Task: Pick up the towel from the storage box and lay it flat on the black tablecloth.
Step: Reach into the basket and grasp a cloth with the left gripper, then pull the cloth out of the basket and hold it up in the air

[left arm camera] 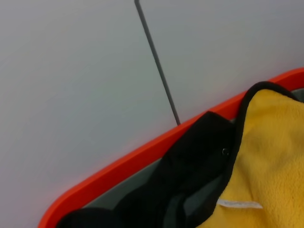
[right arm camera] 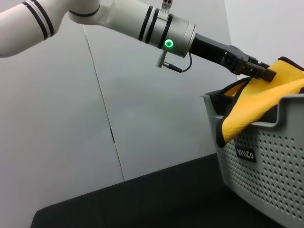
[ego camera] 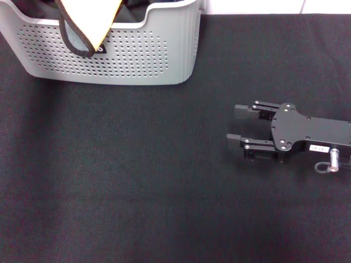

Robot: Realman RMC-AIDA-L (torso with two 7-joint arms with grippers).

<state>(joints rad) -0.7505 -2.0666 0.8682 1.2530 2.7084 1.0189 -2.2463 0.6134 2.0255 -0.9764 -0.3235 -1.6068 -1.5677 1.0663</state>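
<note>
The light grey storage box (ego camera: 137,60) stands at the far left of the black tablecloth (ego camera: 137,164). The towel (ego camera: 93,22), yellow with a black piped edge, is raised out of the box and droops over its front wall. In the right wrist view my left gripper (right arm camera: 259,71) reaches over the box (right arm camera: 275,156) and is shut on the top of the towel (right arm camera: 251,104). The left wrist view shows the towel (left arm camera: 270,166) close up with its white label (left arm camera: 240,204). My right gripper (ego camera: 238,126) hangs open above the cloth at the right, far from the box.
Black fabric (left arm camera: 190,166) lies in the box beside the towel, under an orange-red rim (left arm camera: 142,154). A pale wall stands behind the table. The black cloth stretches wide in front of the box and to my right gripper's left.
</note>
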